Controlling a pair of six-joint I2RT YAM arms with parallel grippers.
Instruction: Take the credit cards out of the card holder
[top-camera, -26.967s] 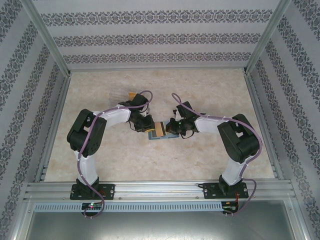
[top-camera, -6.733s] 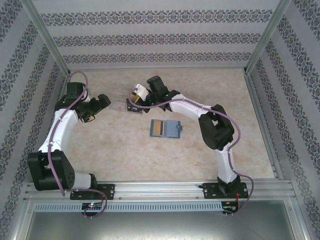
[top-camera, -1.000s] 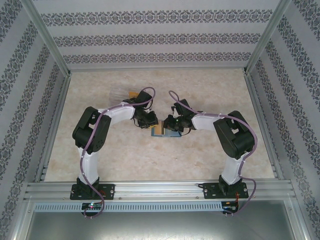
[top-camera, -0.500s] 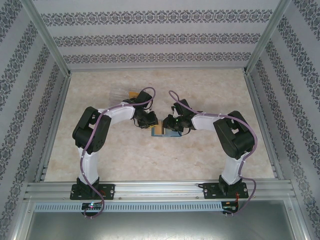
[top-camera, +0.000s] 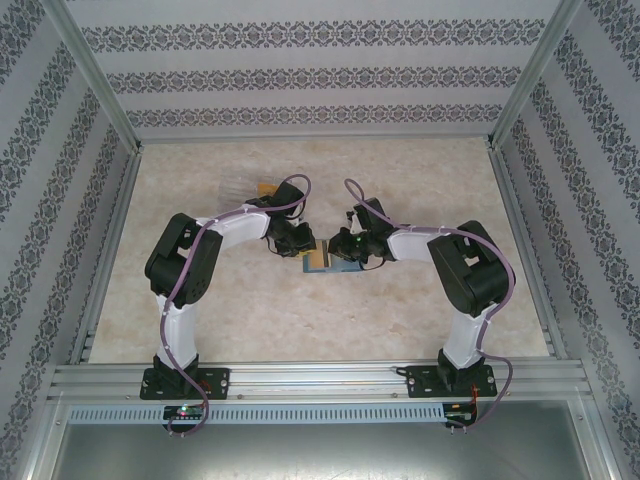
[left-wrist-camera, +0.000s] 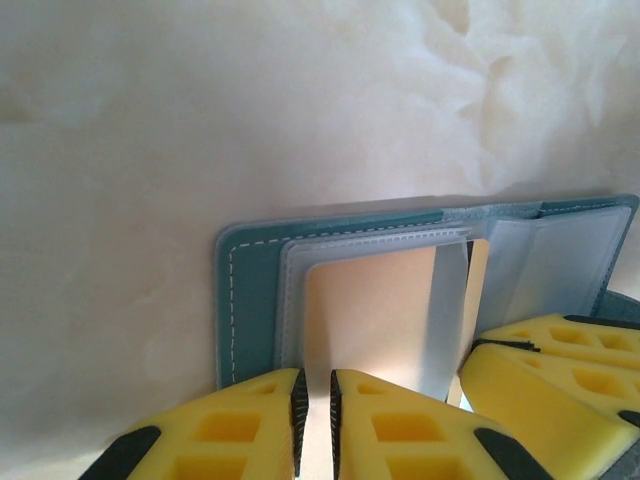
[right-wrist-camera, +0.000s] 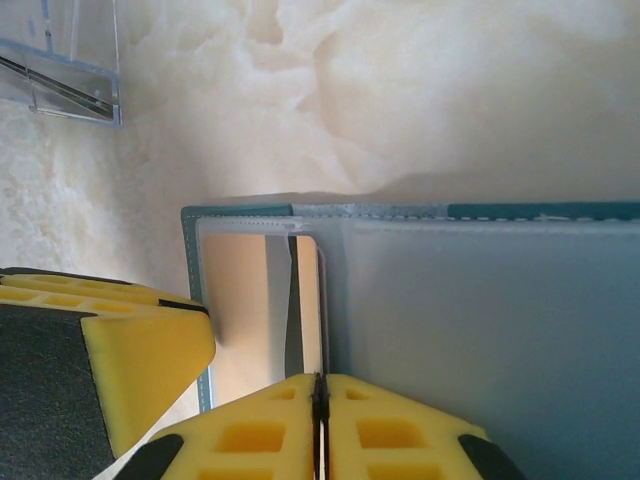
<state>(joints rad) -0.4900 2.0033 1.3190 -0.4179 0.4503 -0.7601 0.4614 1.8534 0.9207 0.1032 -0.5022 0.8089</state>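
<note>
While the card holder (top-camera: 340, 262) lies open on the desk (top-camera: 420, 190), the left pincer (left-wrist-camera: 315, 410), closed to a slit, is set at the orange card (left-wrist-camera: 370, 320)'s edge. The right pincer (right-wrist-camera: 318, 420) is nearly closed beside it, and nothing is visibly gripped. Extraction seems under way, and an outward drag is judged needed next.

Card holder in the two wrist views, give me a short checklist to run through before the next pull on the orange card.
1. Card holder lies open on the table: ok.
2. Orange card sits in its clear sleeve, its near edge at the left gripper: ok.
3. Left gripper has hold of the card: cannot tell; its fingers are nearly together.
4. Right gripper is nearly shut near the fold and pins the holder: cannot tell.
5. Room between the two grippers: cannot tell; they are very close.
6. Clear plastic piece lies away from the holder: ok.
</note>
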